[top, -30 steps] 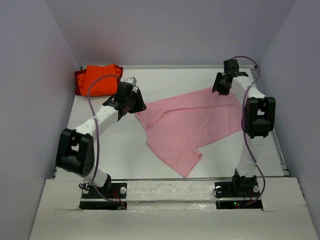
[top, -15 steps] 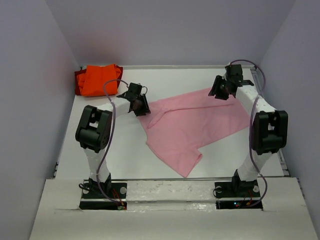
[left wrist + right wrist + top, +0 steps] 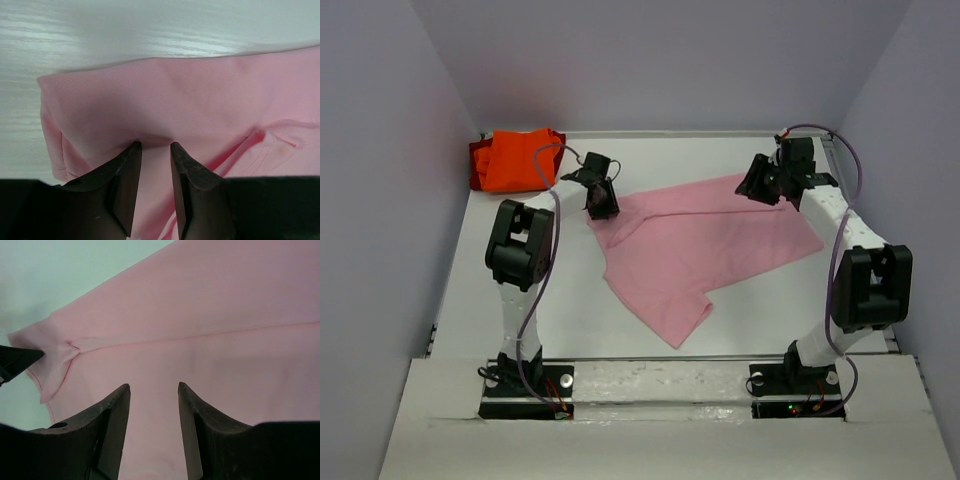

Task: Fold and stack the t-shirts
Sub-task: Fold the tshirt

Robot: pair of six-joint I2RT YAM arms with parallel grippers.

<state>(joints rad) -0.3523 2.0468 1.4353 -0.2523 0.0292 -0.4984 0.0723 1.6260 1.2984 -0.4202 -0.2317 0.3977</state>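
walls (image 3: 650,60): pale lilac, three sides | bench (image 3: 550,290): white | pink t-shirt (image 3: 700,245): spread askew mid-bench | arms: both reach forward, elbows raised, wrists pitched down | orange t-shirts (image 3: 515,160): piled, far-left corner | left gripper (image 3: 602,205): part open over a puckered fold at the pink shirt's left end | right gripper (image 3: 760,185): at the far-right edge, fingers apart, pink cloth between; cannot tell if held

Cannot count shirts in orange pile (image 3: 515,160): too small. Cannot see whole pink shirt (image 3: 200,95) in wrist views: cropped at edges, under fingers (image 3: 125,190). Cannot confirm right gripper (image 3: 152,386) grip.
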